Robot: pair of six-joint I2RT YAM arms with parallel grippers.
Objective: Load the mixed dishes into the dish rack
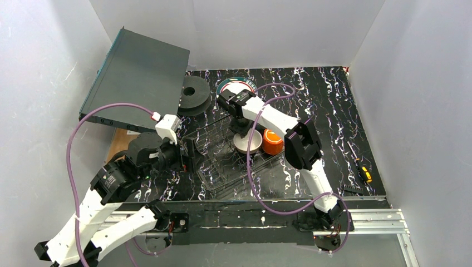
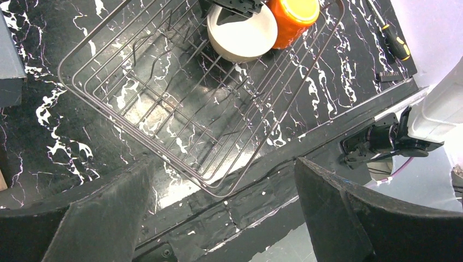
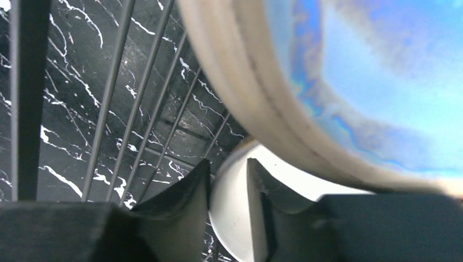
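— Where are the dishes?

— The round cream bowl [image 1: 249,143] and the small orange cup [image 1: 272,142] sit side by side in the right end of the dark wire dish rack [image 1: 214,167]. The white plate with the green-and-red rim [image 1: 235,86] lies flat on the black marbled table [image 1: 334,111] behind the rack, half hidden by the right wrist.

— And the right gripper [image 3: 228,162]?

— It hangs over the bowl's far-left edge. Its fingers [image 3: 180,202] stand a narrow gap apart with a white curved rim [image 3: 229,218] showing in that gap; I cannot tell whether they clamp it. A cream-walled round thing with a blue face [image 3: 382,82] crowds the upper right of that wrist view; which dish it is I cannot tell.

— The left one?

— The left gripper [image 2: 223,164] is spread wide, holding nothing, at the rack's left end.

— Room to move?

— The rack's left and middle show only wires with tabletop beneath. Its near long side runs close to the table's near edge. To the right, a broad stretch of table reaches the yellow-handled screwdriver [image 1: 362,171] by the right edge. Behind its left corner stand the black spool-like disc [image 1: 195,94] and the flat grey-black box [image 1: 139,75], tilted against the white wall [image 1: 50,83].
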